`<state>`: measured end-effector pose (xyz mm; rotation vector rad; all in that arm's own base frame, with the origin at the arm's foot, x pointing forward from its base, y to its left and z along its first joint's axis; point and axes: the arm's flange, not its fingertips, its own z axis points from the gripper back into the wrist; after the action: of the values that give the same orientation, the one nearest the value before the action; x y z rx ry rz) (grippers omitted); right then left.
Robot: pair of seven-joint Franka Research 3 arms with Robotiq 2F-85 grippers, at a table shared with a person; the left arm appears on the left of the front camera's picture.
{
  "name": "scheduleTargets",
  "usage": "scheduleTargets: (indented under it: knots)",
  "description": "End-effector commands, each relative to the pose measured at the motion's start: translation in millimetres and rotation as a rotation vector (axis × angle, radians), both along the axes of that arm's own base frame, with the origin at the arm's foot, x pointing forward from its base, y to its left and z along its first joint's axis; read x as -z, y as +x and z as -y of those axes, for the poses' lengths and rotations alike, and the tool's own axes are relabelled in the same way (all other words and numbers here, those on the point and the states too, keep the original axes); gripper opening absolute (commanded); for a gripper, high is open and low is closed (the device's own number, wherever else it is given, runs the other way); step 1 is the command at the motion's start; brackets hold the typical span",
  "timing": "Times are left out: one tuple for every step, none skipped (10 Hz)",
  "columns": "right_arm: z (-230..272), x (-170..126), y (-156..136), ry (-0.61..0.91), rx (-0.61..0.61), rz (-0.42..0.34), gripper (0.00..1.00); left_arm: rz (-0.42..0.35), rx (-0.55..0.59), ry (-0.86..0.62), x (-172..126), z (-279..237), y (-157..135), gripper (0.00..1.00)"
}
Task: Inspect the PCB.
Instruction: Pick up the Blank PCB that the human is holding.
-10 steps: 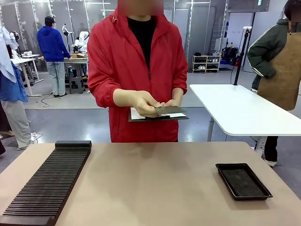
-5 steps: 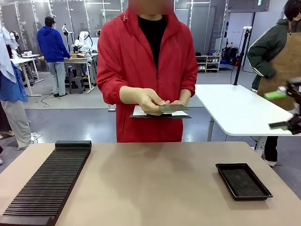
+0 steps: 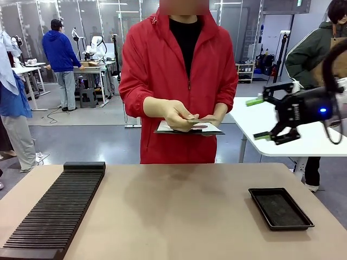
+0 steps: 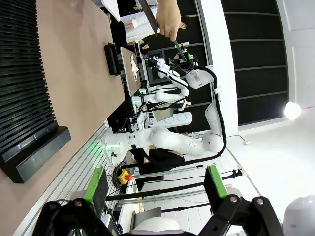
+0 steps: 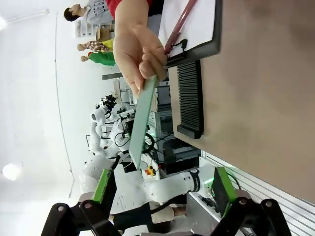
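Observation:
Across the table a person in a red jacket holds the PCB (image 3: 201,119), a thin green board, nearly flat above a clipboard (image 3: 190,129). My right gripper (image 3: 258,118) hangs open in the air just right of it, green pads pointing at the person. In the right wrist view the PCB (image 5: 142,118) shows edge-on in the person's hand (image 5: 140,54), ahead of my open right gripper (image 5: 162,186) and apart from it. My left gripper (image 4: 155,186) is open with nothing between its fingers. Far off in that view the hand holds the PCB (image 4: 177,44).
A long black slotted rack (image 3: 54,211) lies along the table's left side. A shallow black tray (image 3: 280,208) sits at the right front. A white table (image 3: 282,132) stands behind my right arm, with another person beside it.
My right arm has come into the front view from the right and moved left toward the PCB. The person has shifted a little to the right, still holding the board.

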<state>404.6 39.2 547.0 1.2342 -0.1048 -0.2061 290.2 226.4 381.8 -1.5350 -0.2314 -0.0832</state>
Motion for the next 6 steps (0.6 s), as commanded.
scheduleTargets:
  knots:
    - [-33.0,1.4,14.9,0.038,0.072,-0.052,1.00,-0.007,0.003,0.006,-1.3,-0.5,-2.2,1.00]
    - [-50.0,9.5,19.2,0.059,0.069,-0.098,1.00,-0.007,0.003,0.006,-1.3,-0.5,-2.2,1.00]
    - [-63.2,15.2,22.7,0.107,0.050,-0.107,1.00,-0.007,0.003,0.006,-1.3,-0.5,-2.2,1.00]
    - [-74.0,17.9,23.4,0.126,0.018,-0.110,1.00,-0.007,0.003,0.006,-1.3,-0.5,-2.2,1.00]
    - [-83.3,21.5,24.8,0.142,-0.005,-0.121,1.00,-0.007,0.003,0.006,-1.3,-0.5,-2.2,1.00]
    - [-88.9,24.2,26.4,0.179,-0.026,-0.126,1.00,-0.007,0.003,0.006,-1.3,-0.5,-2.2,1.00]
